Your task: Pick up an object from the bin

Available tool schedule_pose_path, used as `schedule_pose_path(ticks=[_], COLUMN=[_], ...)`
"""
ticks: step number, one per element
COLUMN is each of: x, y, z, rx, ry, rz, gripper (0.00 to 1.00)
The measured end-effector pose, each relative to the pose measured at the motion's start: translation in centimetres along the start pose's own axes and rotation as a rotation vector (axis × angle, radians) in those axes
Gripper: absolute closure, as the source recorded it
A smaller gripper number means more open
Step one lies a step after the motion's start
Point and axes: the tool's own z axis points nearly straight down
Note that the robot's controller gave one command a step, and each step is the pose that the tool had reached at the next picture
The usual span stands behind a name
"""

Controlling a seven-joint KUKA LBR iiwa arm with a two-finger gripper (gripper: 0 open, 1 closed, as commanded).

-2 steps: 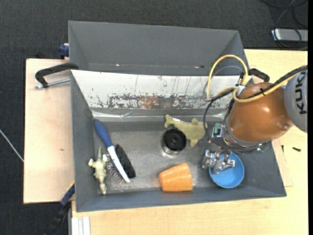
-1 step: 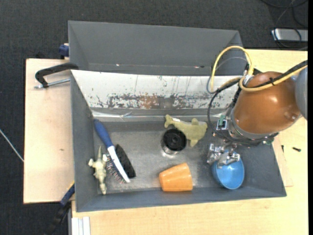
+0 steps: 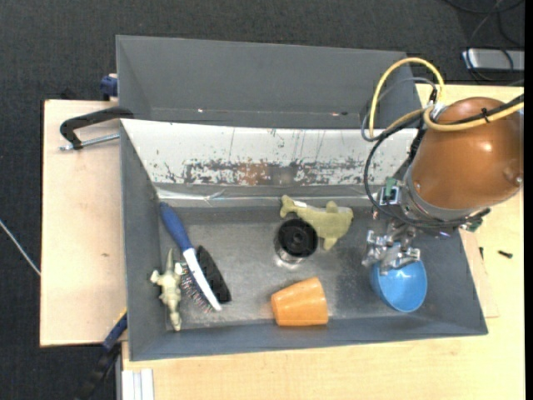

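Camera view has the gripper [image 3: 390,252] at the upper rim of a blue plastic bowl [image 3: 404,288], in the bin's [image 3: 140,265] four o'clock corner. I cannot tell whether it is open or closed. The bowl is probably light, stiff and slick, so it is best pinched across its thin rim at eleven o'clock.

Carrier: grey metal bin [image 3: 250,257]
Left floor: blue-handled brush [image 3: 196,265]; pale toy figure [image 3: 169,286] beside its bristles
Centre floor: black round knob [image 3: 296,238]; yellow-green toy [image 3: 321,219]; orange cup [image 3: 300,302], lying sideways
Right floor: blue bowl [image 3: 404,288]
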Motion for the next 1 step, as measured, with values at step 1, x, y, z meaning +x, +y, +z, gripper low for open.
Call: schedule_pose_path(ticks=[1], x=[-0.15], y=[-0.12], z=[-1.09], rx=[-0.003], ry=[0.001], rz=[0.003], gripper=[1.00])
